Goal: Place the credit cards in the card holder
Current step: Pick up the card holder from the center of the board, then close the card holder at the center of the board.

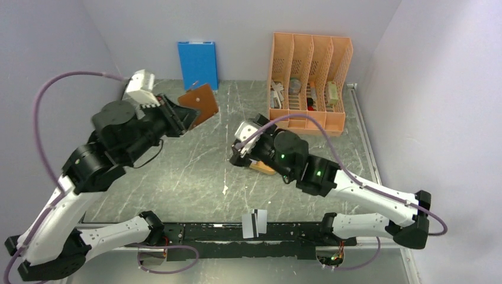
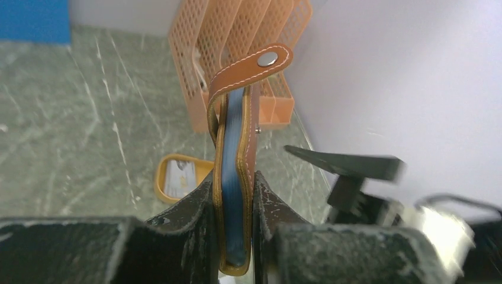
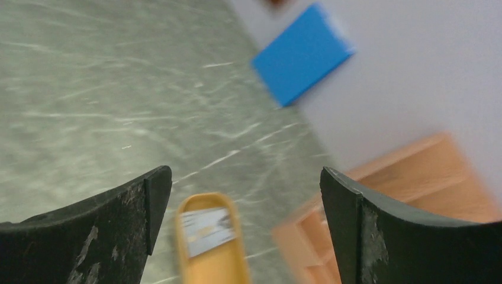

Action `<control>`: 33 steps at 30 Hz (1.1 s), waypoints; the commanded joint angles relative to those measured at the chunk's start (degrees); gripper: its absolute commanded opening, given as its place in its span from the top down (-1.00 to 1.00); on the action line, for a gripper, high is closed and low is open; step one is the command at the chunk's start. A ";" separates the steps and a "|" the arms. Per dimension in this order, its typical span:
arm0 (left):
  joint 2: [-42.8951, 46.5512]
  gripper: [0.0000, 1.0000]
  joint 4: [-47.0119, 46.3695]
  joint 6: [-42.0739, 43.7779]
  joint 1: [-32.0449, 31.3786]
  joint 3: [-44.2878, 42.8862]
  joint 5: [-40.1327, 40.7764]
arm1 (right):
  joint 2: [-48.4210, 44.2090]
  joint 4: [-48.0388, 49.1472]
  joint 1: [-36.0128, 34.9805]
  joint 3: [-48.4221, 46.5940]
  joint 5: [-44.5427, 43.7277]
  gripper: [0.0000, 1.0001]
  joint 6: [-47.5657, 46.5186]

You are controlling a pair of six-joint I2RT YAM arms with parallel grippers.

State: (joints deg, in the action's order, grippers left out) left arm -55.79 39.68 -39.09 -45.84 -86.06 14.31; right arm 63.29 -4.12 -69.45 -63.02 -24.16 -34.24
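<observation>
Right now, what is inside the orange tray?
One pale card lies in the orange tray. Whether more lie beneath it cannot be seen; in the top view the right arm covers most of the tray.

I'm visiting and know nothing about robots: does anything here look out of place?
A white card with a black stripe lies at the near edge of the table, overlapping the black rail between the arm bases, away from the orange tray holding a second card. The card holder pinched in the left end effector, flap open, looks intentional.
</observation>
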 commanded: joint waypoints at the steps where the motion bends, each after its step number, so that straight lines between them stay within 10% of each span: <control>1: 4.07 0.90 -1.21 15.18 0.05 -1.60 -1.72 | -4.51 -11.84 11.57 2.42 31.58 -1.00 24.61; 13: 7.05 0.90 0.27 30.32 0.05 3.10 -39.97 | -14.64 9.27 32.20 8.31 74.69 -1.00 57.94; 33: 4.05 0.90 -8.72 31.89 0.01 6.05 -57.20 | -8.30 22.93 31.74 3.63 83.95 -1.00 76.44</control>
State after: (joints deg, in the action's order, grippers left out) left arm -50.19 35.27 -7.99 -45.84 -78.28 -40.05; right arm 54.08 13.98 -37.67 -57.17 57.67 36.97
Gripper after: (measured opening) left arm 0.220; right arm 0.997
